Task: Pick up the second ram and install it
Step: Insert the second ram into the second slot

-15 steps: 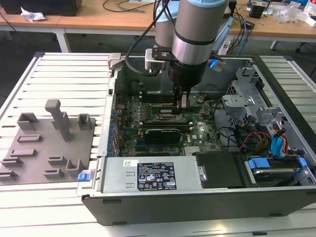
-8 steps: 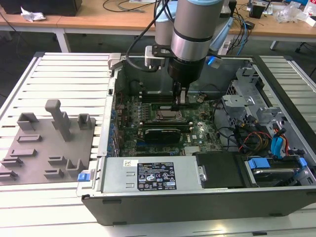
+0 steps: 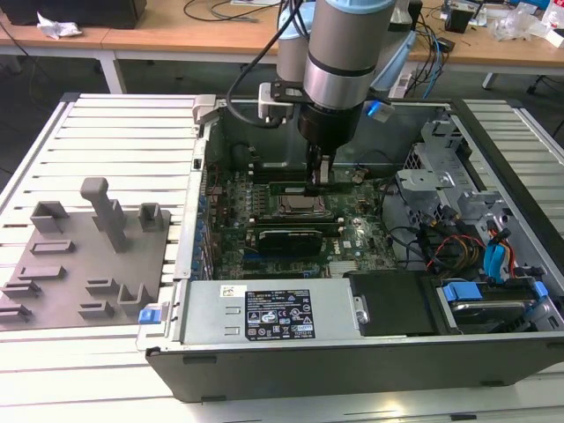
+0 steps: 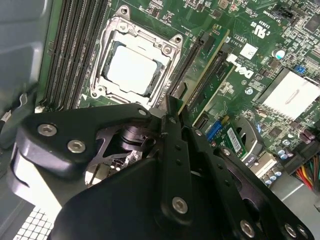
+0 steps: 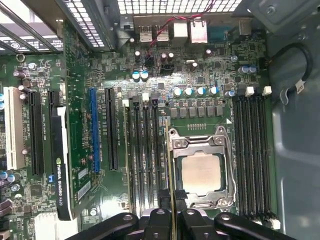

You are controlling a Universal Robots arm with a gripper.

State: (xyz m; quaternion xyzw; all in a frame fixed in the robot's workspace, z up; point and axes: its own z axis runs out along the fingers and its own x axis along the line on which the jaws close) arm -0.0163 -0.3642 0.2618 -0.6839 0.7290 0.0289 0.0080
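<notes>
The second ram [image 5: 167,165] shows edge-on in the first wrist view as a thin green strip running from between the fingertips of the hand [image 5: 172,202] up along the memory slots [image 5: 145,155] just beside the processor socket [image 5: 201,167]; it stands upright on its long edge, and whether it is seated in a slot or only held above it I cannot tell. The hand is clenched on the stick, its two black fingers pressed against the stick's flat sides. In the second wrist view the black linkage of the hand [image 4: 172,107] fills the foreground, its fingertips closed together above the slots beside the processor socket [image 4: 134,62]. In the exterior view the hand [image 3: 322,176] reaches straight down from the arm [image 3: 344,53] into the open computer case [image 3: 352,335], and a stick of ram [image 3: 291,187] lies level just beside the socket [image 3: 300,206]. A second bank of memory slots [image 5: 255,150] lies on the socket's other side, and a black graphics card [image 5: 60,165] stands in an expansion slot farther off. The case lies on a slatted bench [image 3: 115,132]; on the exterior view's left, close beside the case, sits the grey fixture tray [image 3: 84,256].
</notes>
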